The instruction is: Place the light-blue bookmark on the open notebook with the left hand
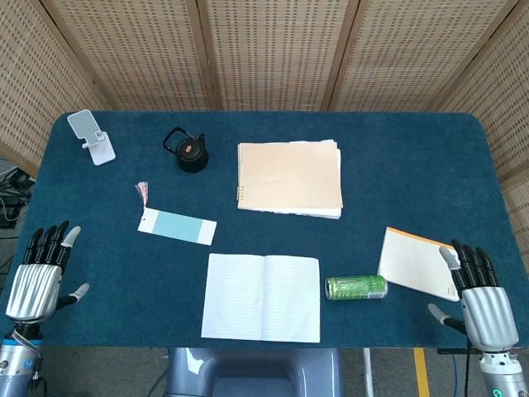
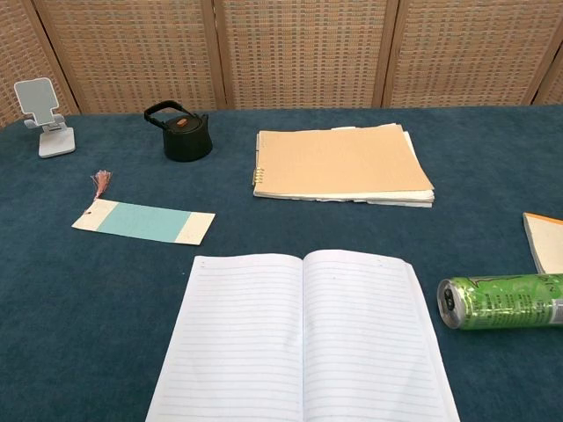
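**A thin, flat bookmark and a long reach: where this could slip**

We are waiting at the near edge of the table (image 1: 413, 141) with both hands idle. Our left hand (image 1: 37, 277) is holding nothing, fingers extended and slightly apart; our right hand (image 1: 479, 294) is sitting the same way, empty, at the opposite corner. The chest view is showing neither hand.

The light-blue bookmark (image 1: 177, 227) is lying flat on the blue cloth, left of and just beyond the open notebook (image 1: 262, 297), with its pink tassel (image 1: 142, 193) trailing toward the far side. Bookmark and notebook are lying near each other, not touching.

We are judging the main risk to be the pickup: the card is lying flush with the cloth, so fingertips may be sliding it along instead of lifting it, or snagging the fabric. A loose pinch could be letting it rotate or drop short of the pages. The black kettle (image 1: 191, 151) and phone stand (image 1: 93, 137) are sitting well beyond the path, so we are expecting little trouble there.
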{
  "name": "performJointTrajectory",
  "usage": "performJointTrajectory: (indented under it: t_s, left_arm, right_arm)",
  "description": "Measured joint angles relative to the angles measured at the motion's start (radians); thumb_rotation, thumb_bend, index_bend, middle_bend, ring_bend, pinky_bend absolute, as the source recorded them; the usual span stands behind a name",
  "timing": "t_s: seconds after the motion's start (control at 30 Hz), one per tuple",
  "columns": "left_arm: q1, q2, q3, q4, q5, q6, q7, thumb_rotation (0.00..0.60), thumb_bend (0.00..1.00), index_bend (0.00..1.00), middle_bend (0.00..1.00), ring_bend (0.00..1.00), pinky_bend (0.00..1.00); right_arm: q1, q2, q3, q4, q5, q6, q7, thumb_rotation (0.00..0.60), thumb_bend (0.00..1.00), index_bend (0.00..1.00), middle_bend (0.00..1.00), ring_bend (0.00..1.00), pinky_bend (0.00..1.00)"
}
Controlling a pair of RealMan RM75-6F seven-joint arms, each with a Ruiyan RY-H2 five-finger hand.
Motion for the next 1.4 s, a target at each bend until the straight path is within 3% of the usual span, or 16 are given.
performJointTrajectory:
  t_s: [1.0, 1.4]
  left_arm:
    - [-0.011, -0.015, -0.005, 0.023, 0.004, -0.005, -0.003, 0.600, 0.01, 0.00, 0.00, 0.00, 0.00]
    - [-0.067, -0.009, -0.044, 0.013, -0.049, -0.094, -0.049, 0.600, 0.01, 0.00, 0.00, 0.00, 0.00]
  right_arm:
    - [0.003, -0.006, 0.004, 0.013, 0.015, -0.015, 0.008, 0.600, 0.12, 0.00, 0.00, 0.00, 0.00]
    - [0.016, -0.037, 0.000, 0.047, 0.045, -0.068, -0.005, 0.600, 0.12, 0.01, 0.00, 0.00, 0.00]
